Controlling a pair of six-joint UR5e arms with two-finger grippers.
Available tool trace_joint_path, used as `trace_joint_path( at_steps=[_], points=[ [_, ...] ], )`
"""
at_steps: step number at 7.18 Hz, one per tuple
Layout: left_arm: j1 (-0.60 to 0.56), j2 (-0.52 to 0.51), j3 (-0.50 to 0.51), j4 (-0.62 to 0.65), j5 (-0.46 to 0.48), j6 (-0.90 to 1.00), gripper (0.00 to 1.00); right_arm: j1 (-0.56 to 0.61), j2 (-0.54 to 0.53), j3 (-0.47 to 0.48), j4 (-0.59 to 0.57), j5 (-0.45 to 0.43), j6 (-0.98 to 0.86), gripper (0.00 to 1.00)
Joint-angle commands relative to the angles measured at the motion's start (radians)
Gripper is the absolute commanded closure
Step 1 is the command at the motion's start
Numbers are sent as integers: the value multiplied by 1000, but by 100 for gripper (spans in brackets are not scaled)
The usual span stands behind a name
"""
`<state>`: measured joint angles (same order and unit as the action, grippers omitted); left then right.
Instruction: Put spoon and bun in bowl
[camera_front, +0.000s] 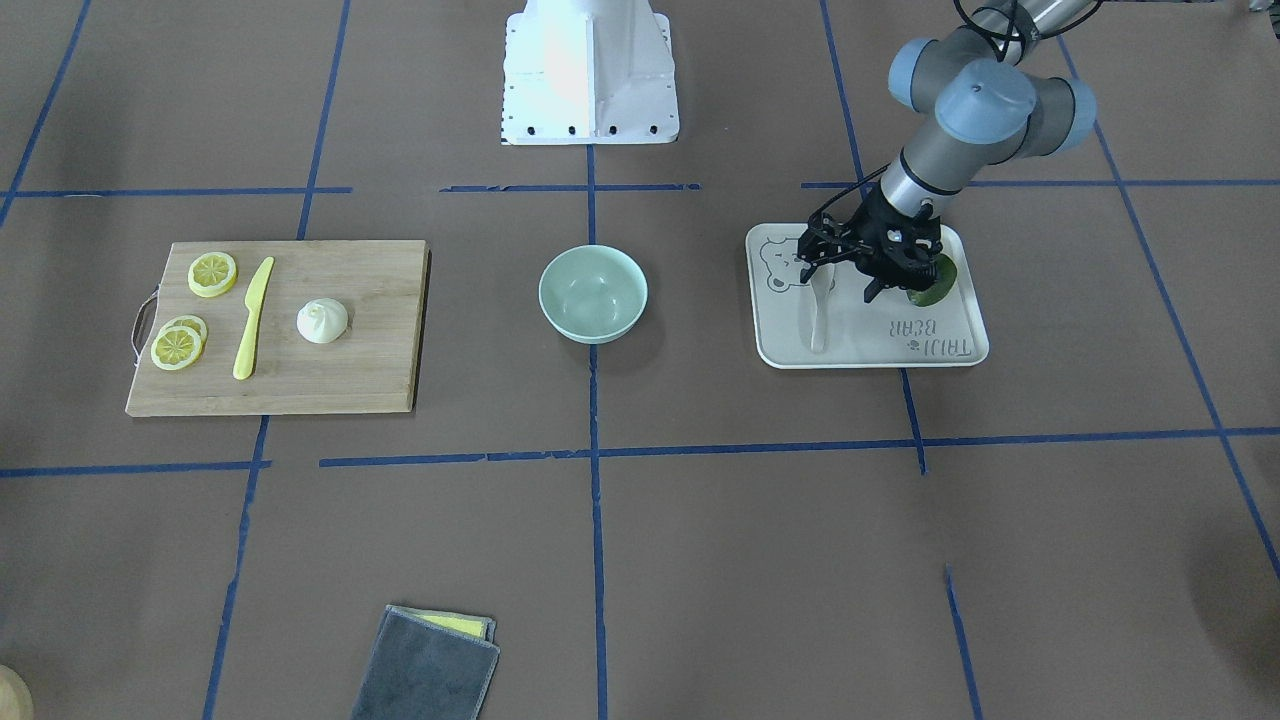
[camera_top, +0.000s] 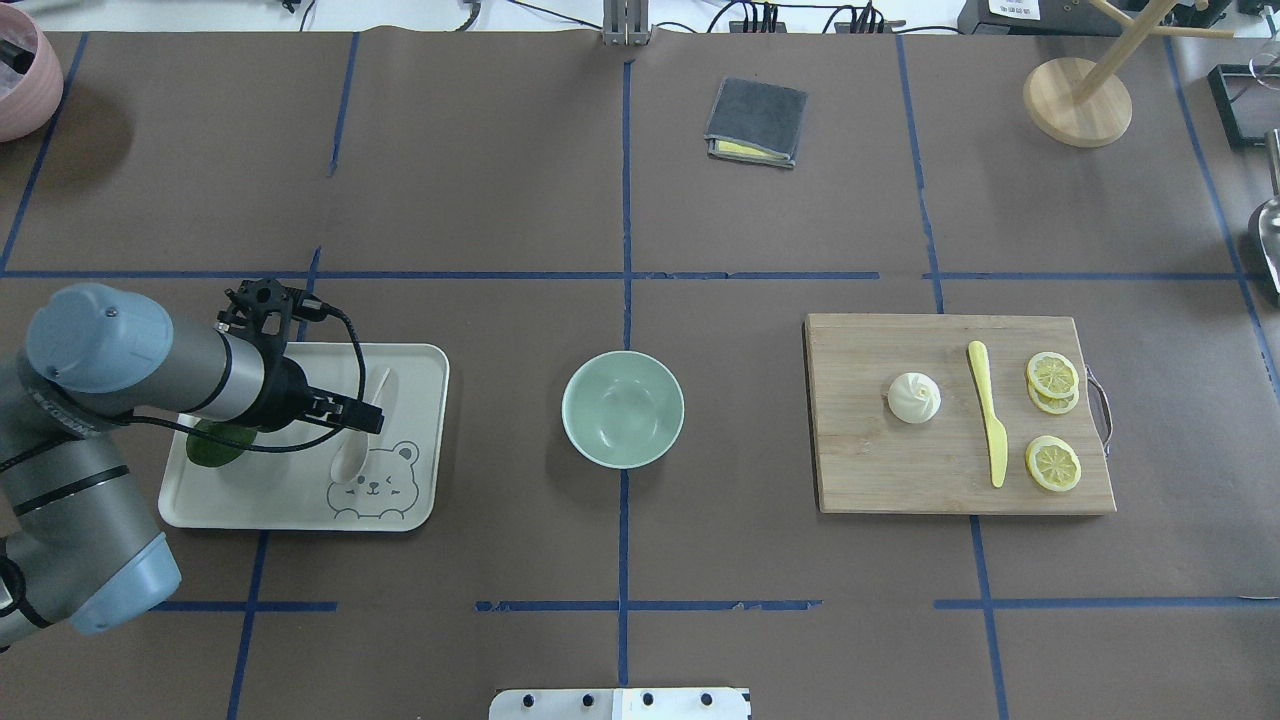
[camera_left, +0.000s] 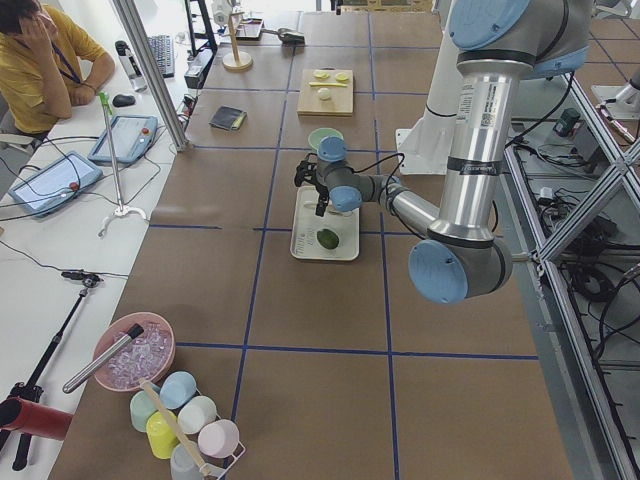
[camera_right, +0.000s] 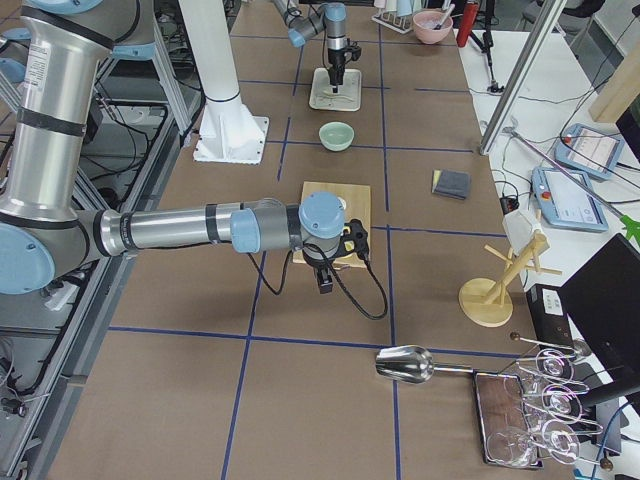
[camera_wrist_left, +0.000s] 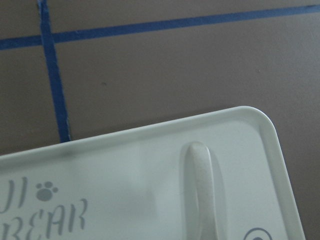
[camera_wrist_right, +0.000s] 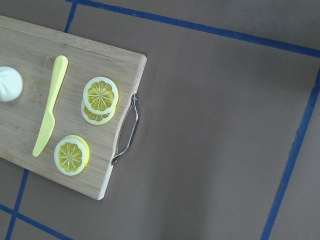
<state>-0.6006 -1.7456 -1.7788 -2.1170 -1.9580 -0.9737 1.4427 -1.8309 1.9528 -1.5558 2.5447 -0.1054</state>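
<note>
Lying flat with its handle toward the bottom of the front-facing view, the spoon (camera_front: 818, 322) sits on a cream bear-print tray (camera_front: 870, 361) right of centre. The left gripper (camera_front: 838, 284) hangs just over the spoon's scoop end. Its jaws look parted, one on either side, and hold nothing; whether they touch the spoon I cannot tell. A rounded green avocado (camera_front: 940, 284) lies on the same tray, half hidden behind the wrist.

The mint-green bowl (camera_front: 593, 300) stands at the centre of the brown papered surface (camera_front: 700, 520), well apart from the tray, with nothing in it.

The bun (camera_front: 322, 321) rests on a wooden cutting board (camera_front: 350, 375) at the left, between a yellow plastic knife (camera_front: 252, 318) and the board's inner edge, with lemon slices (camera_front: 212, 274) beyond the knife. The right gripper (camera_right: 350, 240) shows only in the right side view, near the board's far end, with its jaws wide open.

As I judge it, neither item is in the bowl yet. The spoon pick-up is in hand, and its carry and the whole bun transfer remain.
</note>
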Motion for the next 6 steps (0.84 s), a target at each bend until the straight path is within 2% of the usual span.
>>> trace_joint_path(
  at_steps=[1, 2, 6],
  points=[
    [15, -48, 12, 100, 48, 7, 18, -4, -1, -2, 0, -3, 4, 0],
    [16, -48, 12, 101, 48, 9, 28, -4, -1, -5, -1, -3, 4, 0],
    [19, -45, 16, 101, 47, 13, 85, -4, -1, -12, -3, -3, 6, 0]
  ],
)
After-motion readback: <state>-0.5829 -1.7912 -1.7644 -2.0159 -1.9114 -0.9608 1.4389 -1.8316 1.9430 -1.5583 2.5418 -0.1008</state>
